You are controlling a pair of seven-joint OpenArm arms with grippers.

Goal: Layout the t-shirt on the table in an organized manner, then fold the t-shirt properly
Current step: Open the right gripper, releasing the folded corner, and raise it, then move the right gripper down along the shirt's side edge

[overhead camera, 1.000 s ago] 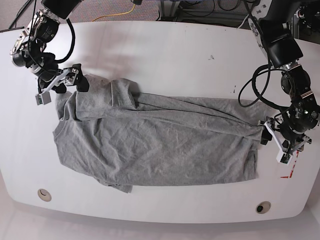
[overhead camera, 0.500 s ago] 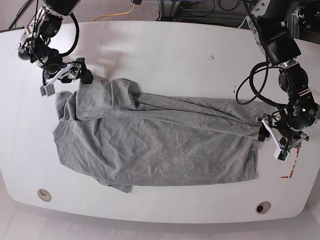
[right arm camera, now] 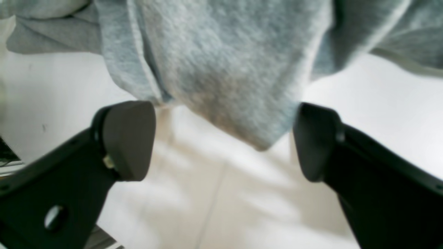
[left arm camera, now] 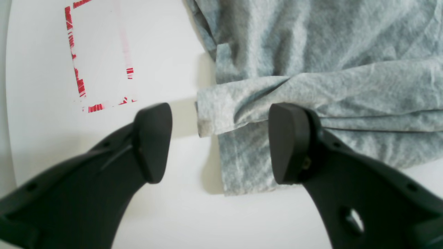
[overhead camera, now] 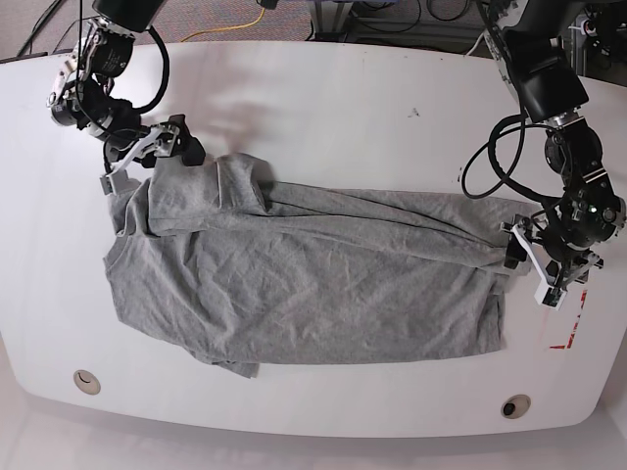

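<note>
Grey t-shirt (overhead camera: 304,274) spread lengthwise across the middle of the white table (overhead camera: 323,98), wrinkled, partly doubled over along the far edge, collar end toward the base view's left, hem end toward its right

Left gripper (left arm camera: 218,143) at the hem end, on the base view's right (overhead camera: 534,264), well above the table. Jaws apart, with a clear gap between the two black fingers (left arm camera: 152,141). Nothing clamped: a folded corner of the shirt's hem lying flat on the table below the gap, nearer the right-hand finger, which overlaps the cloth's edge in the wrist view; contact there cannot be told. Bare tabletop under the other finger. Broken red rectangle outline (left arm camera: 79,58) on the table just beyond that finger, apart from the cloth; a piece of the same mark (overhead camera: 566,338) in the base view near the table's edge

Right gripper (right arm camera: 225,138) at the collar end, on the base view's left (overhead camera: 162,147), beside the far shoulder of the shirt. Jaws wide apart, holding nothing. A rounded fold of grey cloth (right arm camera: 221,69) reaching toward the gap from the far side, its tip between the two fingers (right arm camera: 128,138) but short of the pads, white table below it

Two round holes along the near edge of the table, one left (overhead camera: 86,381), one right (overhead camera: 515,404), both clear of the shirt. Small dark specks (overhead camera: 414,112) on the far part of the table
</note>
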